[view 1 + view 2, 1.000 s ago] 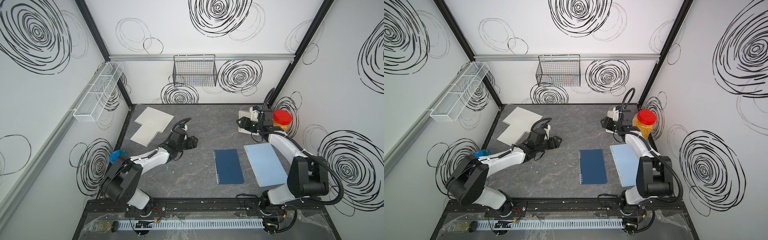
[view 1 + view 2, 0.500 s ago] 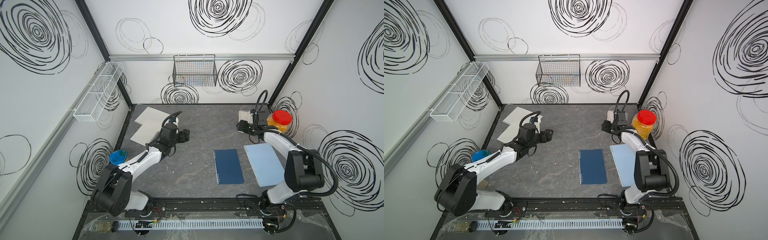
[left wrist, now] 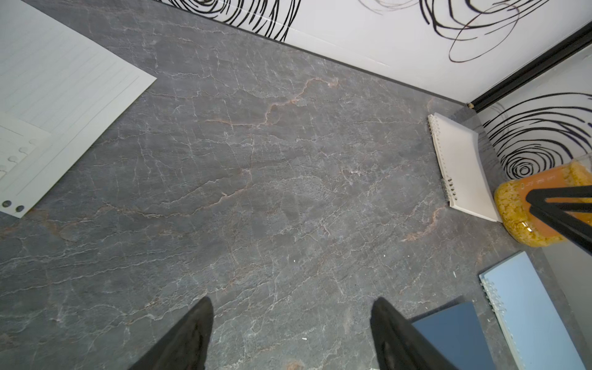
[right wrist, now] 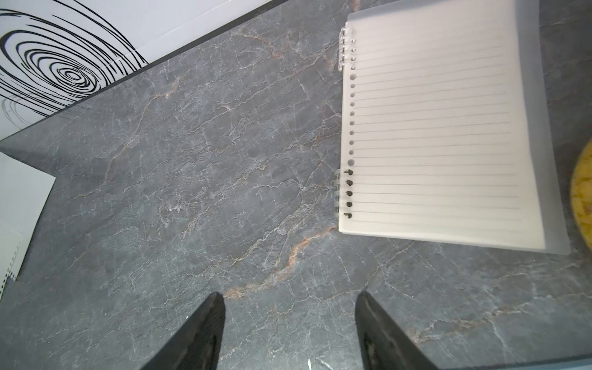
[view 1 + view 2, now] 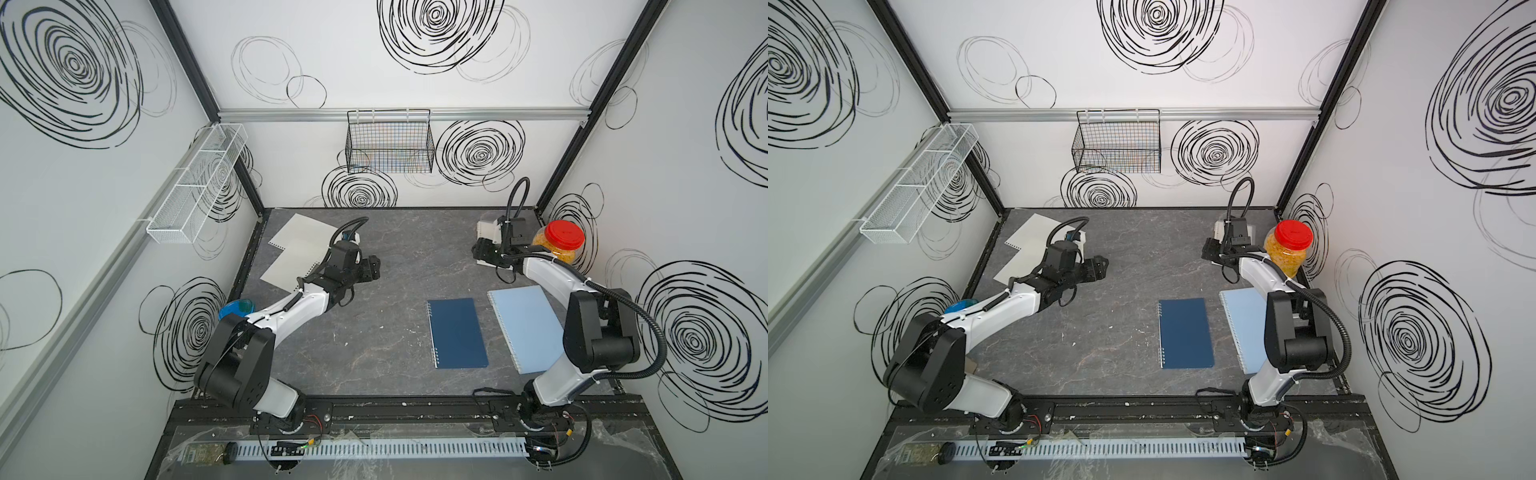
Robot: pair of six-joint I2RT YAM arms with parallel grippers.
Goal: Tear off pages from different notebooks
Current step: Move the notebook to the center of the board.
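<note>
**Visitor:** What's lying nearest us?

**Onlooker:** Two shut spiral notebooks, flat on the table (image 5: 374,365): the navy notebook (image 5: 457,332), and the light blue notebook (image 5: 521,328) just beside it, partly under the right arm.

**Visitor:** And the arms?

**Onlooker:** The left fingers (image 3: 189,339) are spread above bare table, holding nothing. The right fingers (image 4: 198,336) are parted and empty too, just beside the frosted-cover notebook (image 4: 442,128) at the far right, near a red-lidded jar (image 5: 559,243).

**Visitor:** Any sheets out?

**Onlooker:** Two loose lined pages (image 5: 293,262) overlap at the far left. They look thin, light and floppy, easily creased, I'd judge. A page is best pinched at a free corner, away from the punched holes, while the other fingers pin the stiffer spiral edge.
</note>
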